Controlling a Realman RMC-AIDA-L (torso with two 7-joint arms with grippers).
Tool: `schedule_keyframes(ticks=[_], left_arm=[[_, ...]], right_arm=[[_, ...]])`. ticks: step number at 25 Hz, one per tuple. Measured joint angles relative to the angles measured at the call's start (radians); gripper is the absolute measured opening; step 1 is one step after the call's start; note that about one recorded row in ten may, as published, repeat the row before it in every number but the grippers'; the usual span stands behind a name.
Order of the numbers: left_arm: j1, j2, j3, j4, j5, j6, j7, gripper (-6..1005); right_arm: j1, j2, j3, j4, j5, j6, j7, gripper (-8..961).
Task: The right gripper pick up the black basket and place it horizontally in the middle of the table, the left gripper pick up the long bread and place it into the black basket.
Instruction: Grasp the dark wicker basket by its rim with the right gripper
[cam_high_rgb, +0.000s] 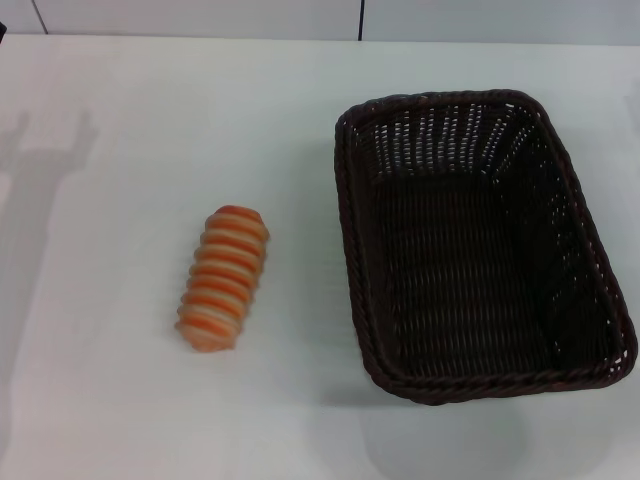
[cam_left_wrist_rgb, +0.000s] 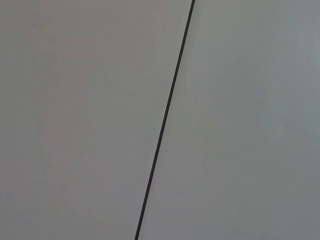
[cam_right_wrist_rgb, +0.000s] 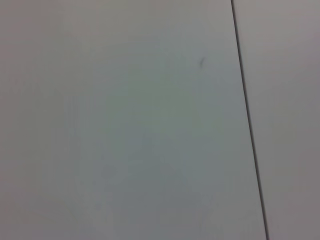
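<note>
The black basket (cam_high_rgb: 480, 245) stands on the white table (cam_high_rgb: 120, 400) at the right, its long side running away from me, and it holds nothing. The long bread (cam_high_rgb: 223, 278), striped orange and cream, lies on the table left of the basket, a clear gap between them. Neither gripper shows in any view. The left wrist view and the right wrist view show only a plain grey panel with a thin dark seam.
The table's far edge meets a pale wall with dark seams (cam_high_rgb: 360, 20). A faint shadow of an arm falls on the table at the far left (cam_high_rgb: 45, 160). Bare tabletop lies in front of and behind the bread.
</note>
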Motion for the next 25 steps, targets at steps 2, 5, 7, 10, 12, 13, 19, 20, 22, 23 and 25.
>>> schedule_keyframes(ticks=[2,5,7,10,12,13,19,20,22,23,25], left_arm=[[0.001,0.000,0.000,0.000,0.000,0.000,-0.002,861],[0.000,0.000,0.001,-0.001,0.000,0.000,-0.002,861],[0.000,0.000,0.001,-0.002,0.000,0.000,-0.002,861],[0.000,0.000,0.001,-0.002,0.000,0.000,-0.002,861],[-0.001,-0.001,0.001,-0.003,0.000,-0.002,-0.002,861],[-0.002,-0.001,0.003,-0.003,0.000,-0.004,-0.002,861],[-0.004,0.000,0.022,-0.006,0.000,-0.004,-0.002,861],[-0.004,0.000,0.024,-0.006,0.000,-0.004,-0.002,861],[-0.004,0.000,0.024,-0.004,0.000,-0.004,-0.002,861],[-0.003,0.000,0.025,-0.003,0.000,-0.004,-0.002,861],[-0.001,0.001,0.026,-0.003,0.000,-0.003,-0.003,861]], right_arm=[[0.005,0.000,0.000,-0.002,-0.002,0.017,-0.004,797],[0.007,-0.001,-0.001,-0.006,-0.003,0.039,-0.006,798],[0.006,-0.004,-0.007,-0.033,-0.003,0.086,-0.011,798],[0.000,-0.006,-0.012,-0.067,-0.003,0.150,-0.040,798],[-0.003,-0.007,-0.013,-0.112,-0.004,0.231,-0.091,797],[-0.006,-0.007,-0.012,-0.144,-0.004,0.285,-0.124,797],[-0.149,-0.005,-0.005,-0.523,0.000,0.625,-0.290,796],[-0.175,-0.006,-0.005,-0.589,0.000,0.669,-0.293,796],[-0.224,-0.008,-0.006,-0.706,-0.005,0.719,-0.314,796],[-0.224,-0.008,-0.006,-0.706,-0.005,0.719,-0.314,796],[-0.233,-0.008,-0.010,-0.711,-0.006,0.688,-0.331,796]])
